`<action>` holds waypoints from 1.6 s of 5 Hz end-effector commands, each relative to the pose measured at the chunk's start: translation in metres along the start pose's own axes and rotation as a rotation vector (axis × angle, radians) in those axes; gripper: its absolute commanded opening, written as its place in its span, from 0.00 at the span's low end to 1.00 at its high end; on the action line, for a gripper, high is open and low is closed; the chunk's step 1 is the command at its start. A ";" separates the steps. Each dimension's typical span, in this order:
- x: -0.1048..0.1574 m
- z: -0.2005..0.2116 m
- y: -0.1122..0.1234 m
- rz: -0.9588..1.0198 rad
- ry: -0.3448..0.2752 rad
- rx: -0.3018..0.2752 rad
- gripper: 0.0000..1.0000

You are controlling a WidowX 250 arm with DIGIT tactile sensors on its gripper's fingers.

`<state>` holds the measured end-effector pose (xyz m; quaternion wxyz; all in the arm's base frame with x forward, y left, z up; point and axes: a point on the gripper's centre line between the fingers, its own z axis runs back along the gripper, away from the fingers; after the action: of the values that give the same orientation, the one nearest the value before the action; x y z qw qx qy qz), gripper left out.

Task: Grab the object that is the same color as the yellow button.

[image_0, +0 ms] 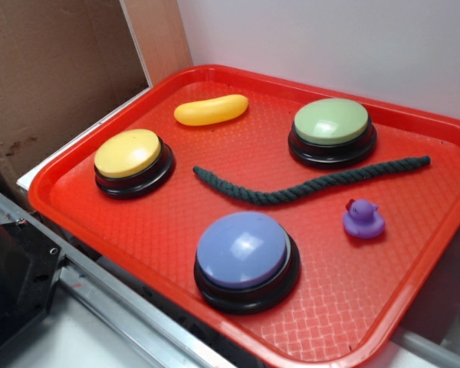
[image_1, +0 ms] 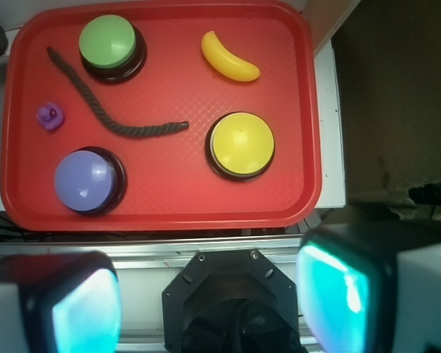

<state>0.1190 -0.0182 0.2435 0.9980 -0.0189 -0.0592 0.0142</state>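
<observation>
The object [image_0: 211, 110] [image_1: 230, 57] is a glossy yellow curved oblong lying loose at the far side of the red tray [image_0: 414, 307] [image_1: 169, 202]. The yellow button [image_0: 132, 161] [image_1: 240, 145] stands a little nearer than it, domed top on a black base. My gripper [image_1: 209, 294] is open, high above and off the tray's near edge, over the robot's black base. Its two teal-padded fingers [image_1: 84, 312] stand wide apart with nothing between them. The gripper is out of the exterior view.
A green-topped button [image_0: 332, 130] [image_1: 112, 46], a blue-purple button [image_0: 245, 259] [image_1: 88, 180], a dark rope [image_0: 307, 184] [image_1: 110, 118] and a small purple duck [image_0: 363, 219] [image_1: 50, 115] share the tray. Cardboard [image_0: 54, 69] stands at the left, a white wall [image_0: 330, 38] behind.
</observation>
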 end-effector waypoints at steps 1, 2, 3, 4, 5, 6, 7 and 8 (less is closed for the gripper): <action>0.000 0.000 0.000 0.000 0.000 0.000 1.00; 0.007 -0.005 0.003 0.019 0.025 0.003 1.00; 0.055 -0.036 0.021 -0.242 0.226 0.088 1.00; 0.104 -0.046 0.031 -0.192 0.194 0.110 1.00; 0.140 -0.042 0.037 -0.177 0.167 0.018 1.00; 0.159 -0.046 0.039 -0.288 0.194 0.040 1.00; 0.187 -0.064 0.048 -0.536 0.248 0.075 1.00; 0.195 -0.096 0.043 -0.789 0.311 0.109 1.00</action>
<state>0.3212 0.0352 0.1575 0.9238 0.0473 0.1068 -0.3646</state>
